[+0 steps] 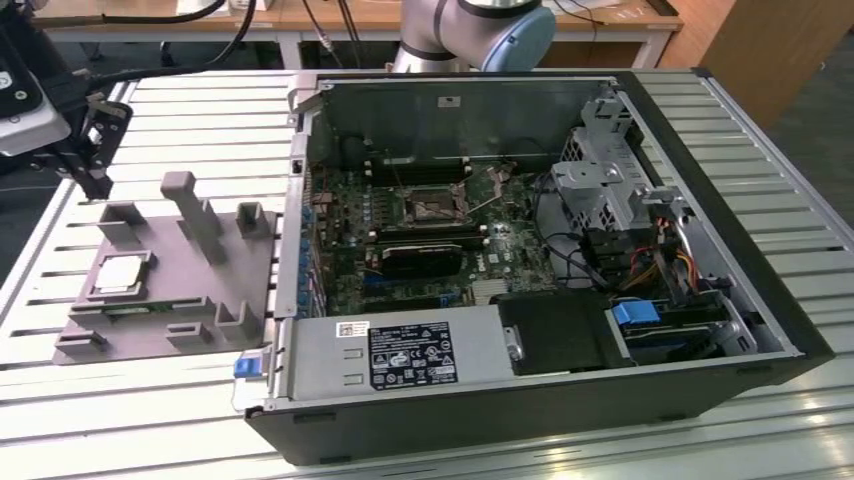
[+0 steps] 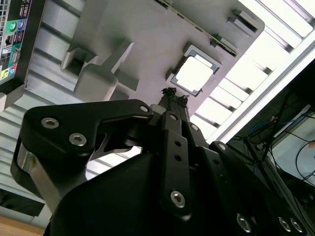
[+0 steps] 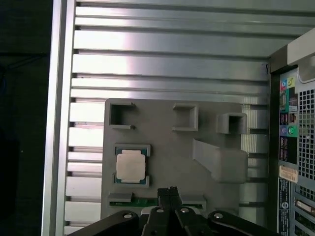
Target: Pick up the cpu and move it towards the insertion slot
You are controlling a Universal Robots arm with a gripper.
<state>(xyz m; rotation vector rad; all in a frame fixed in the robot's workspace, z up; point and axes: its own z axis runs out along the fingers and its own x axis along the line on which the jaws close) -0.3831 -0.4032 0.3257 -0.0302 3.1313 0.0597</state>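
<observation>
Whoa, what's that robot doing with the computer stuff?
A robot arm is working on the cpu. Its jaws are shut and empty, hovering over the grey holder where the cpu lies. The chip isn't picked up yet. The insertion slot is inside the open computer case.

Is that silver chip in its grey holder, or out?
In: the cpu lies flat in a recess of the grey fixture; the end effector is apart from it.

The arm point(image 1: 474, 30) is cut off at the exterior view's far edge, the gripper point(image 1: 96, 185) partly at the exterior view's left, and glare blanks the cpu point(image 2: 196, 73) in the second wrist view.
</observation>
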